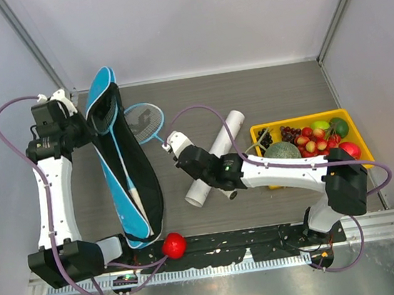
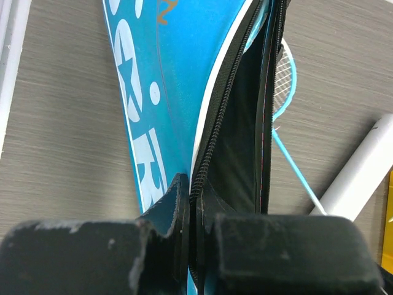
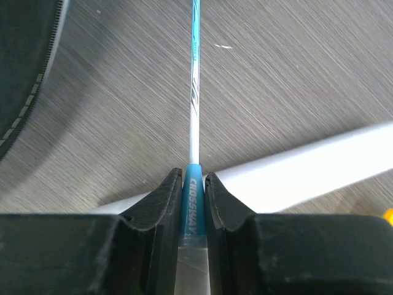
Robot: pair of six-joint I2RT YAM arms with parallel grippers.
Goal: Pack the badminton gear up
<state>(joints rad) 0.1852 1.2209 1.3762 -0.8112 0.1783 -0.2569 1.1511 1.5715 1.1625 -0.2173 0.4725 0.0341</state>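
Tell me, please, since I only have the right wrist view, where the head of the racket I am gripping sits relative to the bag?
Observer: The held racket has its head just right of the bag, outside the opening.
Operator: Is anything holding the bag open?
Observer: Yes, the left gripper is shut on the bag's zipper edge, and the mouth gapes.
Operator: Is there anything inside?
Observer: A second racket lies in the bag, with its handle toward the arms' bases.
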